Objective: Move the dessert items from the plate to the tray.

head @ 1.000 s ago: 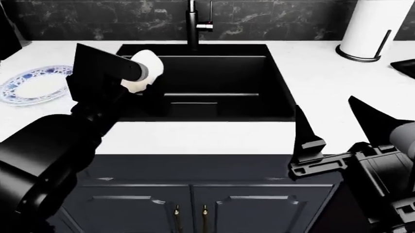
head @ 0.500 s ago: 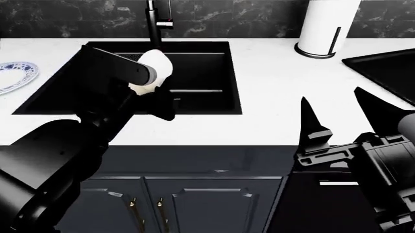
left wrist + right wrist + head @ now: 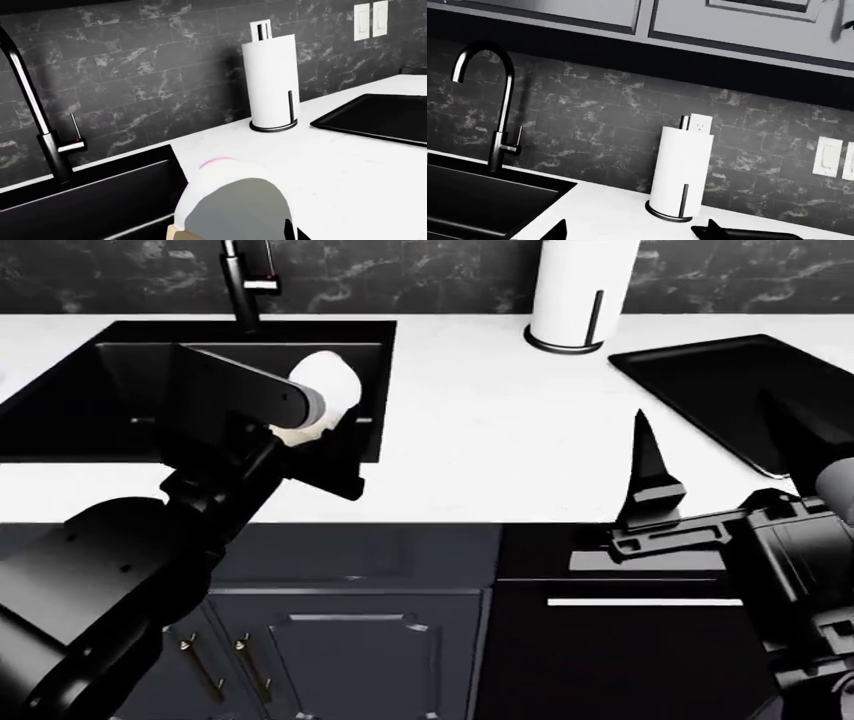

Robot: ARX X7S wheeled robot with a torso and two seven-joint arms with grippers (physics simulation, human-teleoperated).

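Observation:
My left gripper [image 3: 324, 408] is shut on one ice-cream cone [image 3: 327, 390], white scoop up, and holds it above the right edge of the sink. In the left wrist view the white scoop [image 3: 208, 175] fills the near field, with a strip of tan cone [image 3: 175, 234] beside a grey finger [image 3: 237, 212]. The black tray [image 3: 714, 380] lies on the white counter at the right and also shows in the left wrist view [image 3: 383, 117]. My right gripper [image 3: 727, 465] is open and empty over the counter's front edge, near the tray. The plate and the other cone are out of view.
The deep black sink [image 3: 80, 390] with a black faucet [image 3: 244, 285] is on the left. A paper-towel roll on a stand [image 3: 577, 290] is at the back, between sink and tray; it also shows in the right wrist view [image 3: 680, 172]. White counter [image 3: 507, 430] lies between the sink and the tray.
The view has swung to the right: the sink and faucet slid left, the plate left the view and the tray came in. My left gripper still holds the cone.

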